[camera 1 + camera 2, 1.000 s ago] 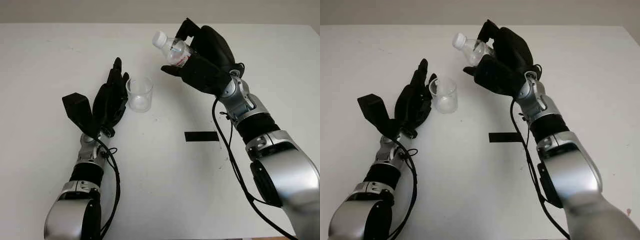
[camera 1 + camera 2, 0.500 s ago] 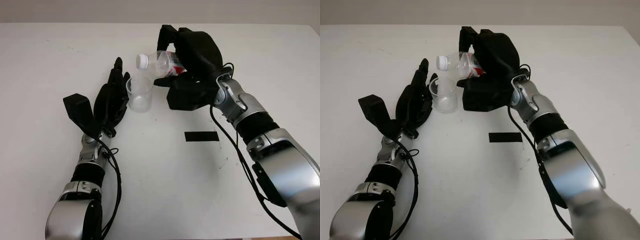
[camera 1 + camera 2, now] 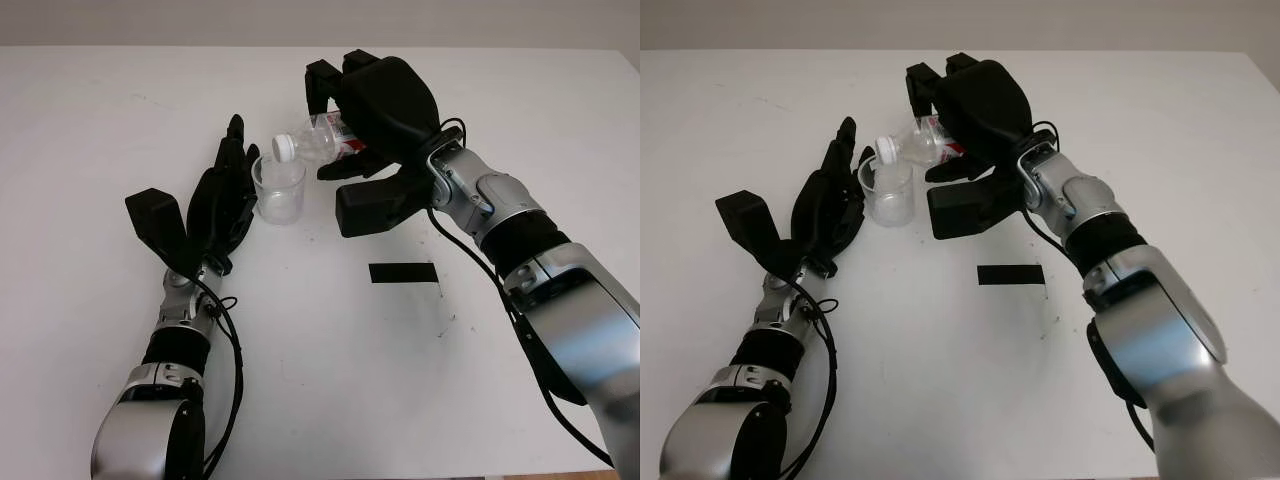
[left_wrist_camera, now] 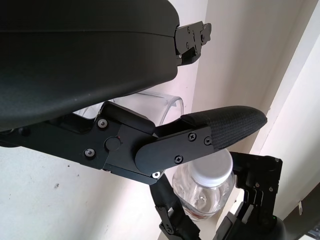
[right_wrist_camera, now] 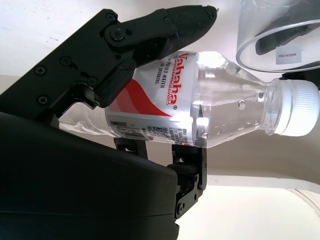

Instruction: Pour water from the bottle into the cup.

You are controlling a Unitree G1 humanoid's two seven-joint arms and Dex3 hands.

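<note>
The right hand [image 3: 375, 120] held the bottle [image 3: 318, 143] tipped on its side above the white table [image 3: 320, 350], fingers [image 5: 150, 30] wrapped round the red-and-white label. The bottle's white cap [image 3: 285, 148] was on and pointed left, hanging just over the far rim of the cup [image 3: 279, 188]. The bottle looked clear, with a few droplets inside near the neck.

The cup, clear plastic, stood upright on the table left of centre. The left hand [image 3: 225, 195] was on its left side, close against the cup wall. It did not grip the cup but merely stood beside it; the left wrist view showed one finger [image 4: 220, 125] reaching across in front of the cup's rim.

A strip of black tape [image 3: 403, 272] lay flat on the table, nearer than the right hand and well apart from the cup.
</note>
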